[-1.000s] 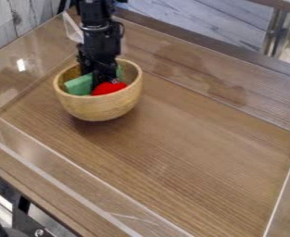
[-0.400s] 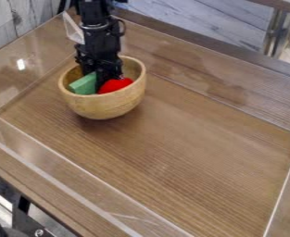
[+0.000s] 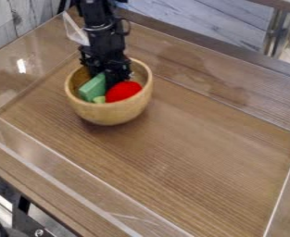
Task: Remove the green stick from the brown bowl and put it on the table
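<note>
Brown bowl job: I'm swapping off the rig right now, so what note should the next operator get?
Gripper: pointing down inside the brown bowl, jaws around the green stick, apparently gripping it.
Green stick: tilted, not yet clear of the bowl, beside the red ball.
Table: nothing placed on it yet.
Done: reach and probable grasp.
Left: lift the stick out, set it on the table, release.

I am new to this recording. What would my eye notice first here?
The black gripper reaches down into the brown bowl at the table's upper left. Inside lie a green stick and a red ball, bright against the wood.
</note>
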Controlling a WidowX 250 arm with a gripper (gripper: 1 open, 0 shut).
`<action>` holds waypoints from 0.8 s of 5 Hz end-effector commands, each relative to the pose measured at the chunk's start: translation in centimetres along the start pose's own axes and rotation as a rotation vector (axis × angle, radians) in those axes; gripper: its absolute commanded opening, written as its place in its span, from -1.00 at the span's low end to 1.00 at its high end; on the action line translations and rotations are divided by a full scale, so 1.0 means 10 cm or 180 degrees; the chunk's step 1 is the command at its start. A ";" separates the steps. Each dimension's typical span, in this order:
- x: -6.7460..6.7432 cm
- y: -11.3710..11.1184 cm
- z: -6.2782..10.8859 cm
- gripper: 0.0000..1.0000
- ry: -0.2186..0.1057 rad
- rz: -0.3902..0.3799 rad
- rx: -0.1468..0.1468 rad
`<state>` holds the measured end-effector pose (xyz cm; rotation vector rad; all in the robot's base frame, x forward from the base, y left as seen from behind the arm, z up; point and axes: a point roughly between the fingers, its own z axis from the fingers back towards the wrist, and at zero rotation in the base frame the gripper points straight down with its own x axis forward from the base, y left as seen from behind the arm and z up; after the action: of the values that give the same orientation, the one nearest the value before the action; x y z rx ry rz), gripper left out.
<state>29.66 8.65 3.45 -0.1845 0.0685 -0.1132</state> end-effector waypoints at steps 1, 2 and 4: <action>0.08 -0.11 0.24 -1.00 -0.0195 0.0058 0.0022; 0.07 -0.10 0.32 -1.00 -0.0272 0.0164 0.0025; 0.10 -0.10 0.40 -1.00 -0.0378 0.0202 0.0030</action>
<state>29.93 7.97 4.95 -0.2066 0.0393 -0.0311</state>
